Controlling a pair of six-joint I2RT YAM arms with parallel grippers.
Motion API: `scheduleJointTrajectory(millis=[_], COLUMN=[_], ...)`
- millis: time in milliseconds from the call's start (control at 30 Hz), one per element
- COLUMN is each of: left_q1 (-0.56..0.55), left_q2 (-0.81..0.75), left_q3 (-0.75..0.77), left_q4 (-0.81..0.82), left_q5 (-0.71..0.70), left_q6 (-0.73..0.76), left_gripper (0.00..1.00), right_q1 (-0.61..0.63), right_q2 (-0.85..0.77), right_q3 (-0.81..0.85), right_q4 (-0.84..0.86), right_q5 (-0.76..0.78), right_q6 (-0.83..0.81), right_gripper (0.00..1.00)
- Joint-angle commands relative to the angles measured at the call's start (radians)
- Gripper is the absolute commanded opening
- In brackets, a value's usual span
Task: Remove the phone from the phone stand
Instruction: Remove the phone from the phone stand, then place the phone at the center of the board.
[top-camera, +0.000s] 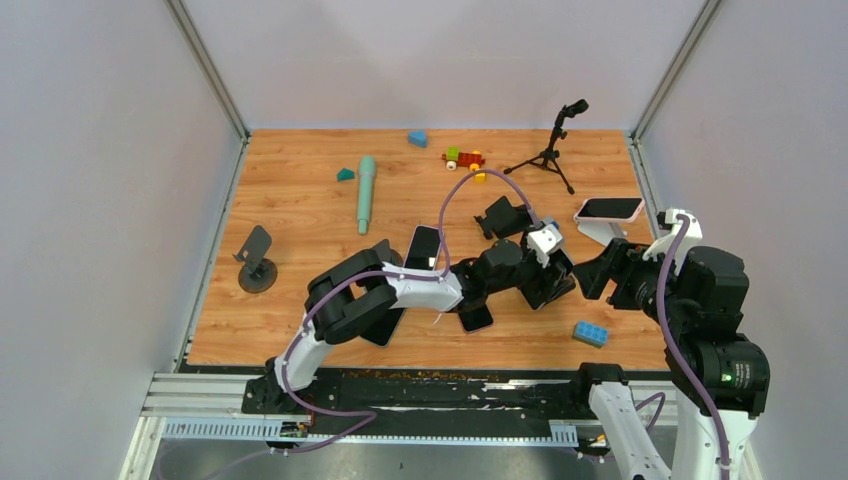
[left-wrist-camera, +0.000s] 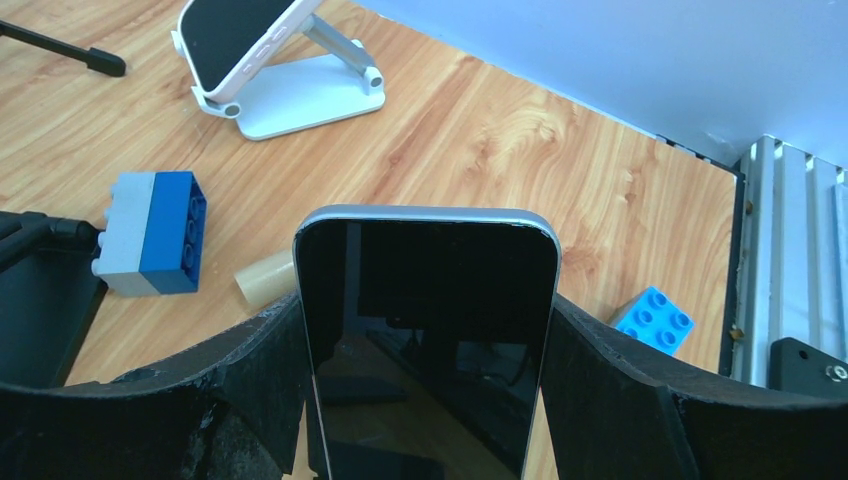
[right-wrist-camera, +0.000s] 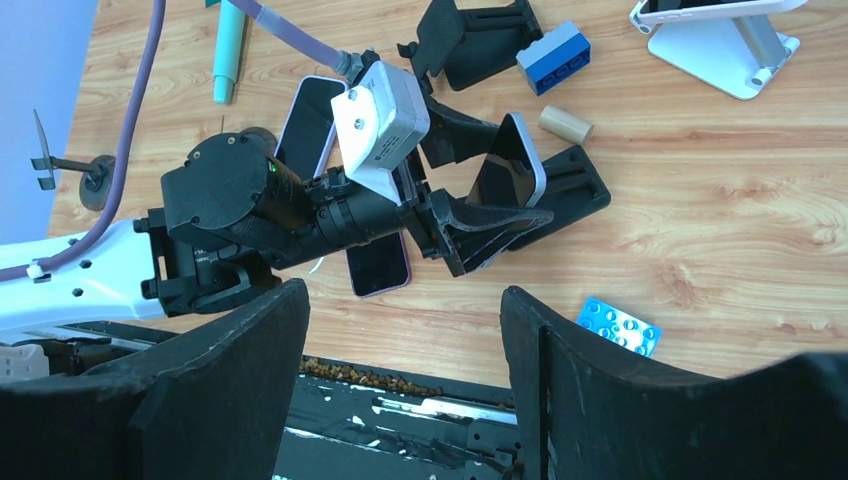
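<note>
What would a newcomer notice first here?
The left gripper, reaching across, is clamped on a dark-screened phone standing tilted at a black stand. The right gripper hangs open beside it, empty. Behind them, a second phone sits on a white stand near the right edge of the table.

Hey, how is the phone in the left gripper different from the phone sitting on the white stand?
The silver-edged phone is clamped in the left gripper, while the white-cased phone rests untouched on the white stand. The silver-edged phone shows a bare metallic rim; the white-cased phone wears a pale case. Both screens are dark.
</note>
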Motion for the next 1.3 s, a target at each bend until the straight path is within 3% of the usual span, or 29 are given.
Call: scheduleJointTrajectory(millis=[0,133,233,467,833,1067,1167,1267], left_q1=[-0.007,-0.008,-0.007,0.031,0.245,0.371,0.462,0.562], left_q2=[-0.127,-0.161,-0.193,-0.277,-0.447,-0.578,-0.636,-0.684], left_q3=[0.009,0.007,-0.005,-0.065,-0.162,-0.234,-0.209,-0.209], left_q4=[0.041,0.024,0.005,-0.095,-0.257,-0.375,-0.608,-0.809], left_q5=[0.008,-0.010,-0.025,-0.103,-0.089,-0.279,-0.438,-0.439], left_q6=[0.019,0.043,0.058,0.073,0.038,-0.001,-0.135,-0.217], left_gripper=[0.21,0.12,0.00,0.00,0.00,0.00,0.00,0.00], right_q1=[0.005,0.005,0.005,0.005,0.005,0.005,0.005,0.005], right_q2=[-0.007,-0.009,-0.011,-0.013,-0.020,-0.024,-0.020,-0.012], right_q3=[0.000,-0.003,-0.010,-0.033,-0.059,-0.078,-0.081,-0.096], right_q4=[0.058,0.062,0.062,0.068,0.071,0.075,0.075,0.086], right_q5=[-0.014,-0.016,-0.022,-0.038,-0.038,-0.038,-0.038,-0.060], right_q6=[0.021,0.023,0.028,0.044,0.050,0.052,0.053,0.058], right_gripper=[0.71,0.71,0.71,0.71,0.71,0.71,0.71,0.71])
